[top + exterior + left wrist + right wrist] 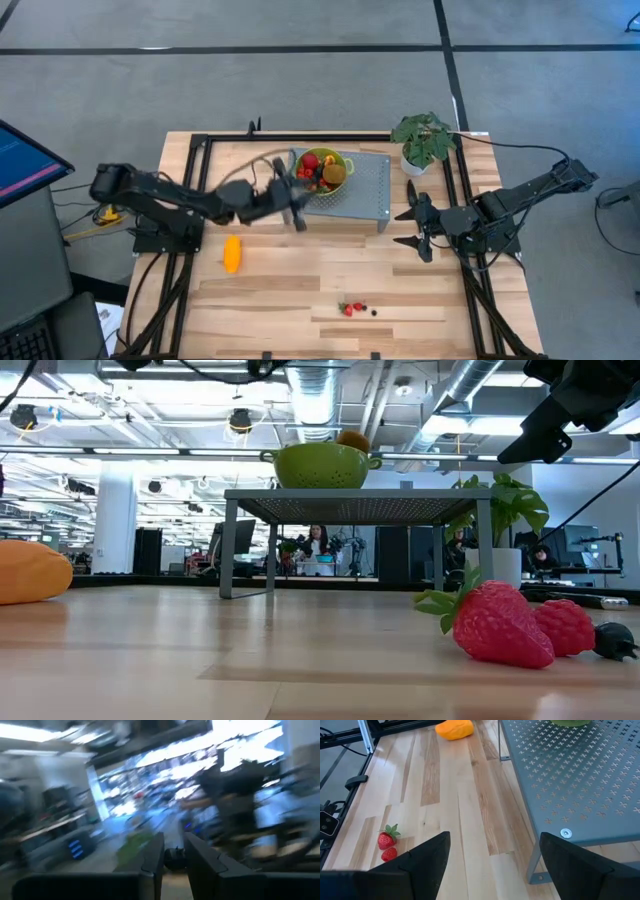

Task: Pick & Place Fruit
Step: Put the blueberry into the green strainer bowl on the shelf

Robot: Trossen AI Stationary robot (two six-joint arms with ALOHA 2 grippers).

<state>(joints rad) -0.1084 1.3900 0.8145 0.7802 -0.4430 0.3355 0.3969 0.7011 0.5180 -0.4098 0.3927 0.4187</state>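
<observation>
Left pincer (297,190) grips a small dark berry (175,858) beside the green bowl (330,172); a loose grip risks dropping it short; right pincer (418,228) stands released near the table's right edge.

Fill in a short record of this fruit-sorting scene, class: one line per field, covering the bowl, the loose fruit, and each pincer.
bowl: green colander on the grey perforated stand, holding red and brown-green fruit
long fruit: orange-yellow fruit lying on the wooden table, apart from the stand
small fruit: strawberries and a dark berry near the table's front edge
left pincer: beside the colander, nearly closed on a small dark piece
right pincer: open, empty, beside the stand
plant: potted plant at the back right
</observation>
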